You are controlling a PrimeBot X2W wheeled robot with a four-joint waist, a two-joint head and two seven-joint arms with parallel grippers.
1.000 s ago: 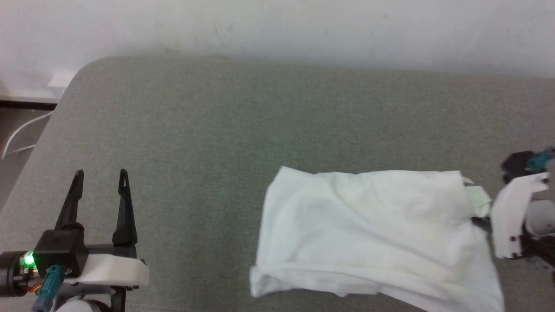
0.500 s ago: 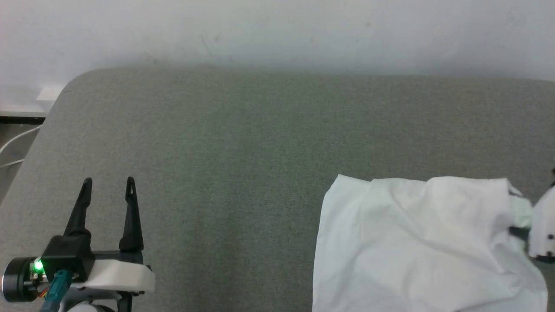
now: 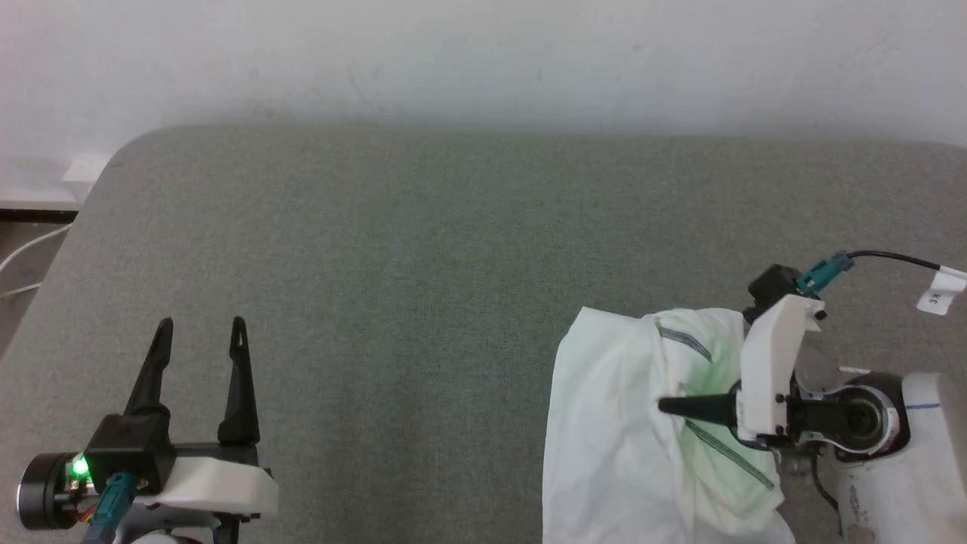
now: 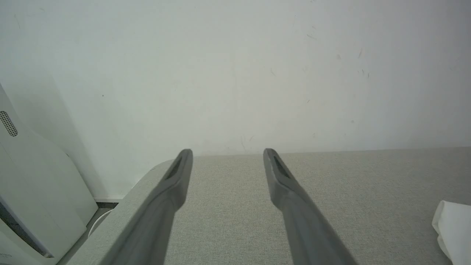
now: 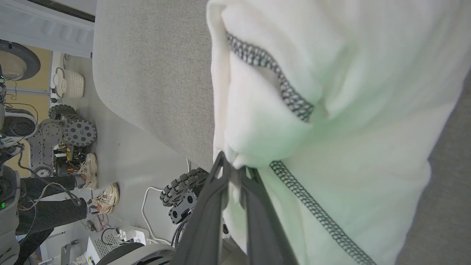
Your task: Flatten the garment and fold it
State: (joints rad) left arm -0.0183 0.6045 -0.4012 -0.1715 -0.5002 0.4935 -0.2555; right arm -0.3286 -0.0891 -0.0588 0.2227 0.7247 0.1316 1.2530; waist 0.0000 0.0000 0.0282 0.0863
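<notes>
We see one garment bunched at 4 o'clock on the grey bench, with the two fingers of our right gripper pinched on its fold, those of our left gripper spread empty at 8 o'clock, and one white wall at 12 o'clock.

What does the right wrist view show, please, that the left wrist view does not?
Right wrist: the right hand shut on a fold of the garment, its zigzag stitching, a person's shoes. Left wrist: the open left hand, the white wall. Both: the grey surface and some white garment.
</notes>
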